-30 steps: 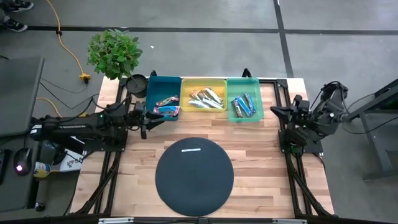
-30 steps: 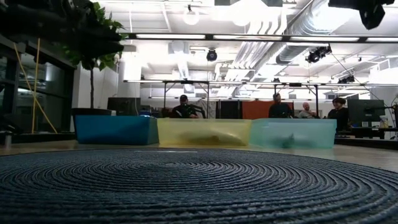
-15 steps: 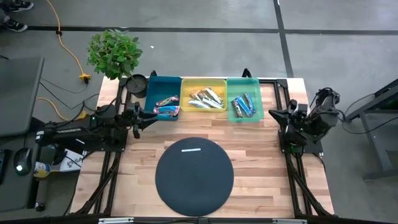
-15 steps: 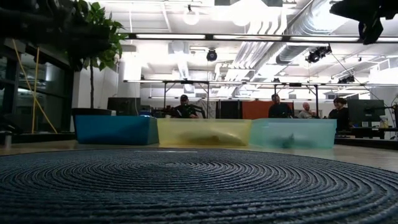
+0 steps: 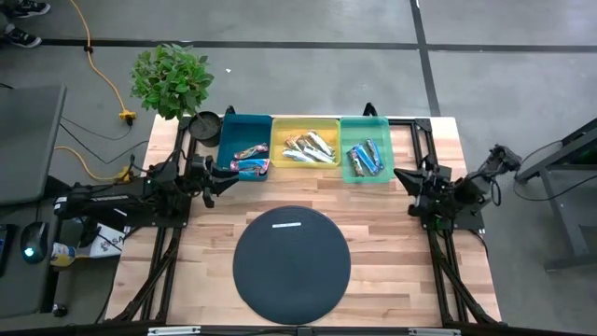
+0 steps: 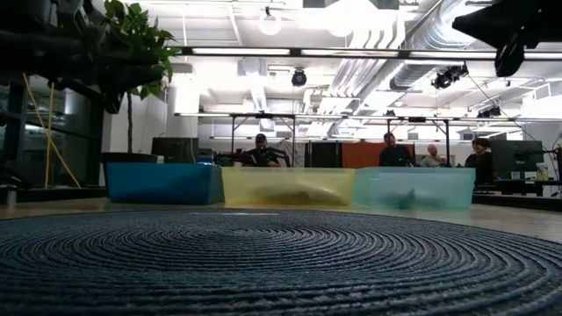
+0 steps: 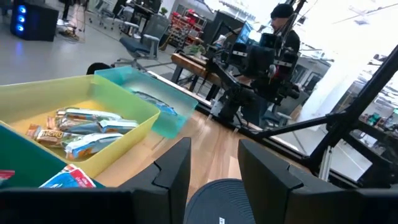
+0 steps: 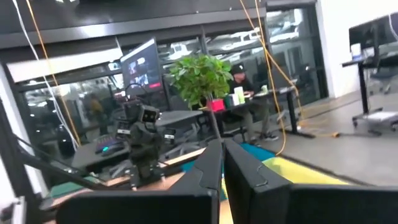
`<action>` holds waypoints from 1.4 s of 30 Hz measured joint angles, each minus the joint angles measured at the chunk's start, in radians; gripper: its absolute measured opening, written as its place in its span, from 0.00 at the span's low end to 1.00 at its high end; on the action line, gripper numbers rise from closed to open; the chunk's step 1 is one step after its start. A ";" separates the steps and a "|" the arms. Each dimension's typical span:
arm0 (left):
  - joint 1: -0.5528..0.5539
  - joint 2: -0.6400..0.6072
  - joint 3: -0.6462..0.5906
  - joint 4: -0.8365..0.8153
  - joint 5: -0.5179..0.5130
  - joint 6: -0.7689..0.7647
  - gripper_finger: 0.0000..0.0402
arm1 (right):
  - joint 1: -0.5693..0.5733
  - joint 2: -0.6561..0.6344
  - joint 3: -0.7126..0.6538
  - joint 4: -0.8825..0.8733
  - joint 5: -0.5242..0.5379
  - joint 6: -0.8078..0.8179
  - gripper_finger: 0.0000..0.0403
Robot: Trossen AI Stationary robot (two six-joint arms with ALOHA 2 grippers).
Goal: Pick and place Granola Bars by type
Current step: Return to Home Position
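Note:
The granola bars lie sorted in three bins along the table's far edge. Pink-red bars (image 5: 250,159) are in the blue bin (image 5: 244,121), silver-white bars (image 5: 310,147) in the yellow bin (image 5: 304,121), and blue bars (image 5: 366,157) in the green bin (image 5: 364,121). My left gripper (image 5: 216,177) hovers by the blue bin's near left corner, pointing level across the table. It is open, and nothing is between its fingers (image 7: 214,168). My right gripper (image 5: 403,175) is shut and holds nothing (image 8: 222,165). It hovers at the table's right side, to the right of the green bin.
A round dark woven mat (image 5: 291,254) lies at the table's near middle. A potted plant (image 5: 172,79) stands at the far left corner. A strip of bare wood runs between the bins and the mat. People sit in the room beyond the table (image 6: 260,151).
My right arm has folded down toward its base at the table's right edge, and its wrist has turned. Its gripper has stayed shut. My left gripper has sunk a little beside the blue bin and has stayed open. The bars and bins have not moved.

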 joint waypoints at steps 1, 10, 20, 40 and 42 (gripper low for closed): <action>0.000 0.000 0.000 0.000 0.000 0.002 0.33 | -0.032 0.000 -0.008 0.001 -0.030 0.000 0.00; 0.000 0.000 0.000 -0.002 -0.026 0.042 0.33 | -0.275 0.000 -0.025 -0.105 -0.268 0.067 0.00; 0.000 0.000 0.000 -0.004 -0.055 0.057 0.33 | -0.541 0.000 -0.025 -0.192 -0.581 0.190 0.00; 0.000 0.007 0.000 -0.206 -0.045 0.256 0.33 | -0.689 0.002 -0.023 -0.680 -0.958 0.277 0.00; 0.000 0.007 0.000 -0.207 -0.045 0.289 0.33 | -0.697 0.008 -0.022 -0.678 -0.974 0.253 0.00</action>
